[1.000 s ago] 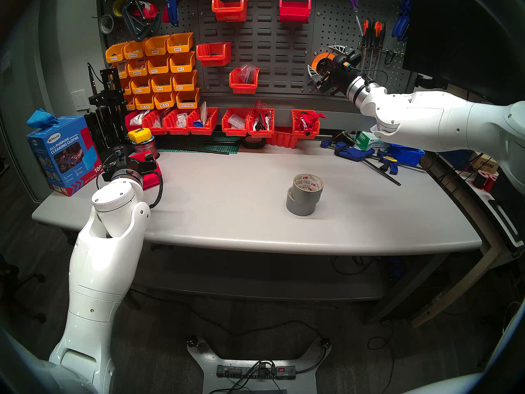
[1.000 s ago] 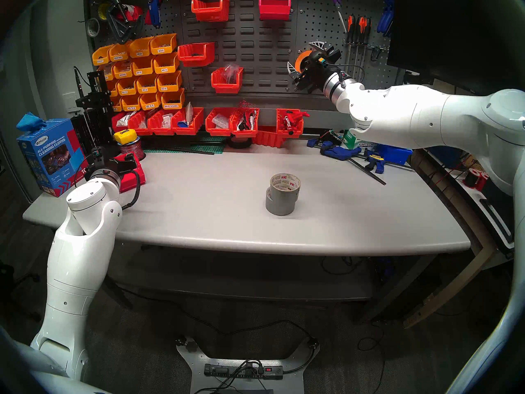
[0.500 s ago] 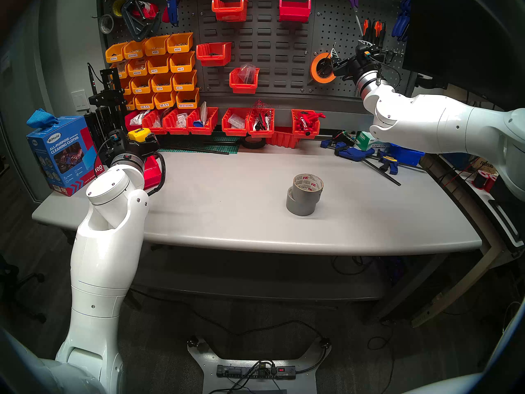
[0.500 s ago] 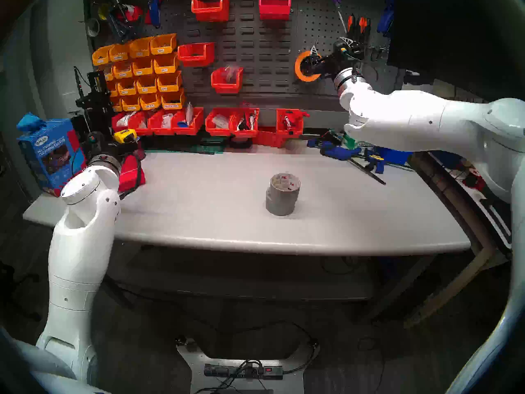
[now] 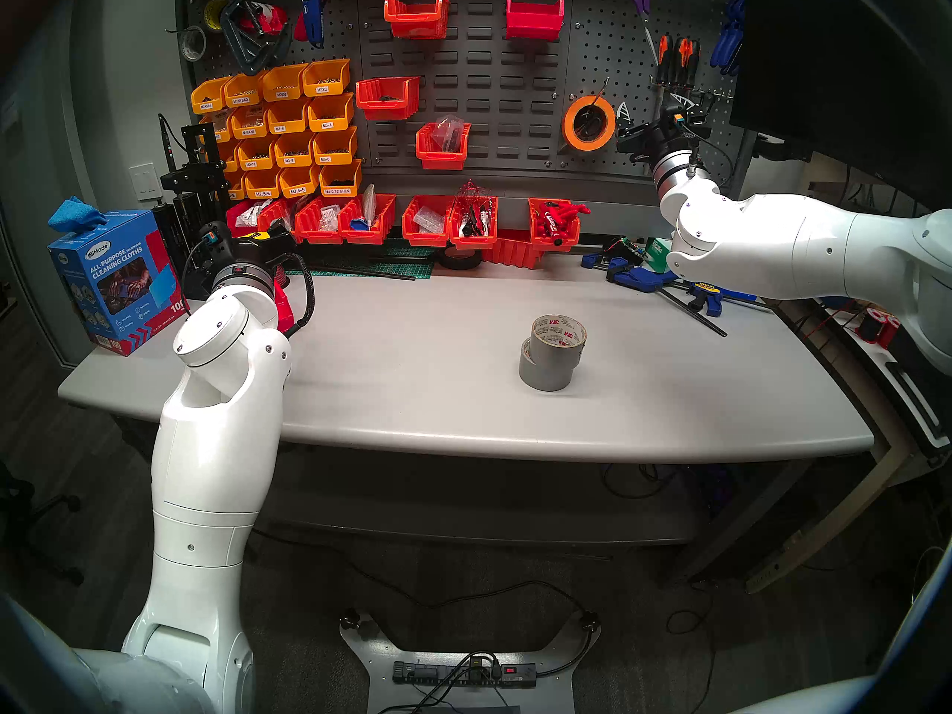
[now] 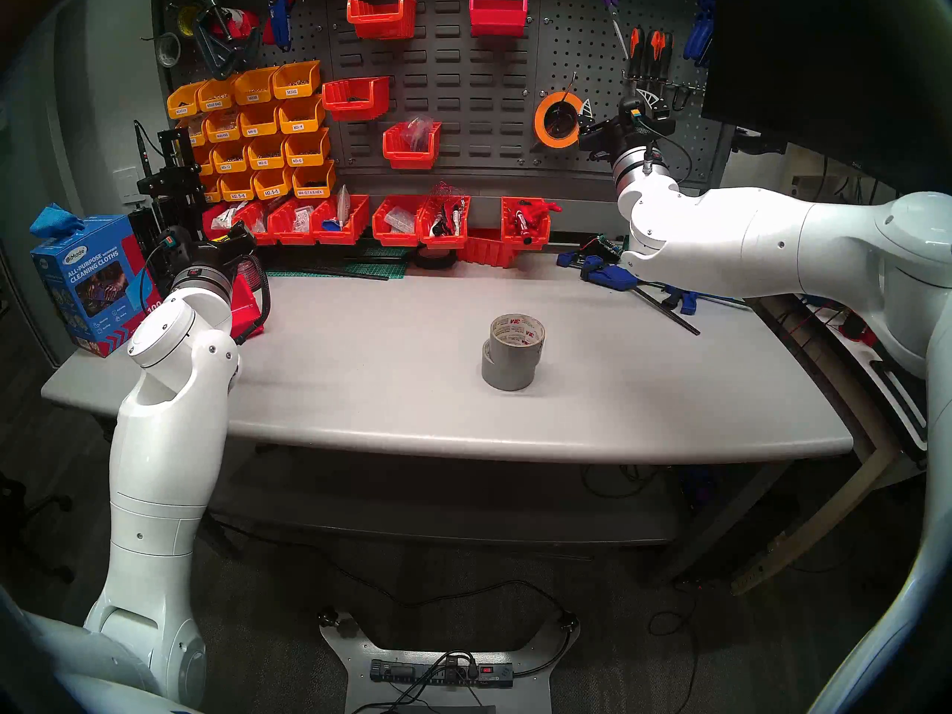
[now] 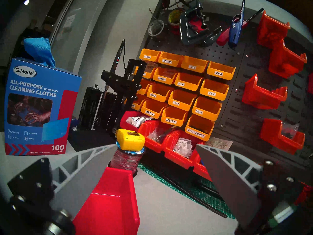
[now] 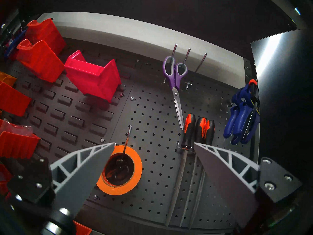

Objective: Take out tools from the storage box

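Note:
Two silver-grey tape rolls [image 5: 553, 352] [image 6: 512, 351] with white 3M cores are stacked off-centre on the grey table [image 5: 412, 347], right of its middle. The red storage box [image 5: 284, 306] [image 7: 110, 200] stands at the table's left rear, mostly hidden behind my left wrist in the head views. My left gripper [image 7: 156, 144] is open above the box's rear, its fingers [image 7: 81, 170] wide and gripping nothing. My right gripper [image 5: 651, 105] [image 8: 154, 143] is open and empty, raised at the pegboard just right of an orange tape roll [image 8: 120, 170].
A blue cleaning-cloth carton [image 5: 111, 280] stands left of the box, a wire spool with a yellow tape measure [image 7: 130, 141] behind it. Orange-red bins [image 5: 371, 221] line the table's back. Blue clamps [image 5: 644, 277] lie at the right rear. Files [image 8: 198, 129] hang near my right gripper.
My left gripper has risen from the red box and shifted back and right. My right gripper has swung right, off the orange tape roll. The tape rolls have not moved.

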You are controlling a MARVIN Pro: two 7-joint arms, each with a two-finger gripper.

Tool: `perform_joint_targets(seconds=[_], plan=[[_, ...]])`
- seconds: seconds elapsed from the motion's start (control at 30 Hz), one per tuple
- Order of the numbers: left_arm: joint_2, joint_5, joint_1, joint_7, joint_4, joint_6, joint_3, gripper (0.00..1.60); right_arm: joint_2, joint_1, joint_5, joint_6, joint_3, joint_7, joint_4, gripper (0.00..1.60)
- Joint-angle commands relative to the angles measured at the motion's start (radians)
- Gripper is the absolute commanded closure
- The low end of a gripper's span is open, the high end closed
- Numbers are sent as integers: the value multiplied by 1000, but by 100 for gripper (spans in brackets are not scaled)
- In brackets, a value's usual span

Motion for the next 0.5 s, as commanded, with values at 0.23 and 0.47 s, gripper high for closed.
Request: perform_joint_targets(seconds=[0.23, 0.47], plan=[[-44, 27, -31, 19, 26, -141, 19, 0, 3, 41, -197, 3, -98, -140, -8, 0], [-42, 29, -31, 22, 28, -152, 23, 0, 0, 44, -215, 4, -108, -167, -12, 0]])
